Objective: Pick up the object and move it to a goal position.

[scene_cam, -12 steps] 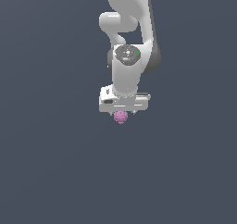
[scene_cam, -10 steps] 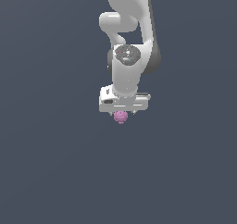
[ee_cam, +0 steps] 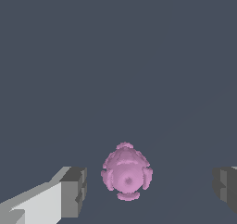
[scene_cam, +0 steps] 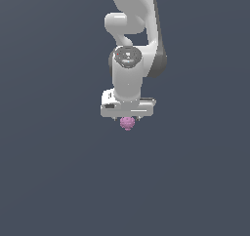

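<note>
Only a little had changed over the last half second. The arm stood slightly further left than it had a moment earlier, wrist pointing straight down, and the knobbly pink-purple lump (scene_cam: 127, 123) sat in the same spot just under the claw (scene_cam: 127, 119). I took that small shift to mean the arm had been lining itself up over the thing, not yet committed to the grab.

From the wrist view the claw (ee_cam: 150, 186) was spread wide. One dark finger pad (ee_cam: 74, 191) stood off to one side of the lump (ee_cam: 127, 171) and the other pad (ee_cam: 226, 188) off to the opposite side, with clear grey tabletop (ee_cam: 115, 56) showing in both gaps. Neither pad touched it. The lump lay between them but nearer the first pad than the second, so I judged the claw slightly off centre; on closing, one finger would probably meet the lump first and nudge it sideways before the other caught up. Being small, round and bumpy, it looked liable to roll or slip.

Whether the fingertips had come fully down to the lump's level I could not tell from either view.

Around it there was nothing else: just flat, dark grey surface on every side. No goal marker showed anywhere, so where it had to go I could not say.
</note>
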